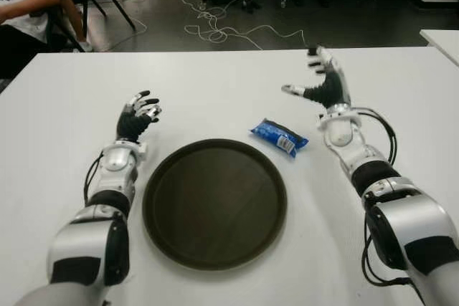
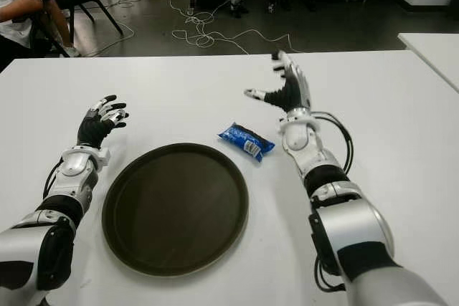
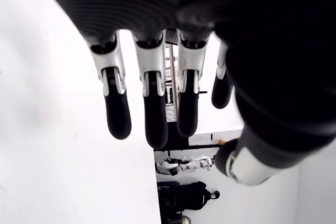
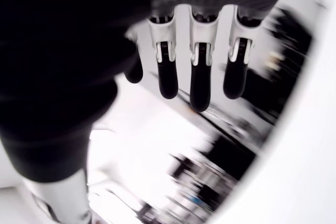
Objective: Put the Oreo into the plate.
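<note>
Shiny blue Oreo pack [image 1: 280, 137] lies just beside the spread, empty right hand [image 1: 324, 82]; left hand [image 1: 138, 115] spread too, beside round dark plate [image 1: 165, 177].

Your two head eyes look forward and down from slightly offset spots, sharing the white table [image 1: 215, 91], plate [image 1: 215, 202] and both arms. Each wrist camera sits very close behind its own hand, facing along the fingers [image 3: 152, 108] toward table edge and room beyond.

silver-white arms, black joints, black-tipped fingers [image 3: 116, 119], black cables.
</note>
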Robot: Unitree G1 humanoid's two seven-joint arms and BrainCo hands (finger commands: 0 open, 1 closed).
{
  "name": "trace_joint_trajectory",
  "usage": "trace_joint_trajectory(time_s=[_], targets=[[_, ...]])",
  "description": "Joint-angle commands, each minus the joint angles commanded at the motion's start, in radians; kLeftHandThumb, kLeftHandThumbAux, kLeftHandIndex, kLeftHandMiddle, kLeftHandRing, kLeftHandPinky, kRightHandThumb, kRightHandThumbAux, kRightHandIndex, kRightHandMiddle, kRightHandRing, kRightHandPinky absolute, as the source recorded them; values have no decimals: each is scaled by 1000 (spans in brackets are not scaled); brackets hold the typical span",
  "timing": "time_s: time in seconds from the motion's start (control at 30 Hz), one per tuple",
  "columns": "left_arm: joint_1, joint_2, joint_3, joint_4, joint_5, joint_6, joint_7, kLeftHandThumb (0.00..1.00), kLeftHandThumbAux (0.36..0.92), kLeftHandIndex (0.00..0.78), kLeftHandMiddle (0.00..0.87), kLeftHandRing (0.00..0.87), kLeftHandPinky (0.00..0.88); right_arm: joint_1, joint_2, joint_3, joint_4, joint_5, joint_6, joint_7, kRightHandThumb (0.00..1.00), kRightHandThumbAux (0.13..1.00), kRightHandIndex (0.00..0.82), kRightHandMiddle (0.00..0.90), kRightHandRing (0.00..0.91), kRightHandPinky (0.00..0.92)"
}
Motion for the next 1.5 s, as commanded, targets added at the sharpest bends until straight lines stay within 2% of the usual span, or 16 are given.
trace_joint_trajectory(time_s=[0.2,0.5,0.57,0.7,0.8,0.87,1.23,1.33,1.5], targets=[[0,-2,10,2,-12,-1,-13,428,720,176,269,295,322,12,-2,25,-20,-31,-44,-60,0,834,198,219,252,304],[-2,-1,15,3,-17,3,-18,433,730,185,270,291,317,30,2,67,-54,-80,-45,-124,0,828,170,209,243,288],[-2,-1,15,3,-15,5,-14,433,731,183,270,291,317,38,8,81,-65,-96,-37,-141,0,828,167,212,248,293],[0,0,11,3,-11,-4,-14,432,732,182,271,293,324,68,19,164,-113,-183,28,-142,0,799,147,212,259,300],[1,-1,14,3,-13,-8,-17,431,729,180,273,298,325,84,3,218,-169,-228,103,-52,0,767,130,206,252,280],[1,-2,15,4,-14,-9,-17,433,725,179,275,301,325,94,-3,231,-199,-238,134,-19,0,749,123,204,245,264],[3,-1,9,0,-9,-11,-12,431,718,174,265,291,317,142,-50,344,-429,-342,403,330,0,714,138,178,189,196],[3,-1,5,0,-4,-9,-7,434,718,173,263,291,320,154,-55,357,-475,-355,450,385,0,705,136,171,185,197],[2,1,-4,-1,6,-5,4,432,716,173,267,295,322,151,-50,381,-484,-369,498,431,0,708,137,170,182,194]])
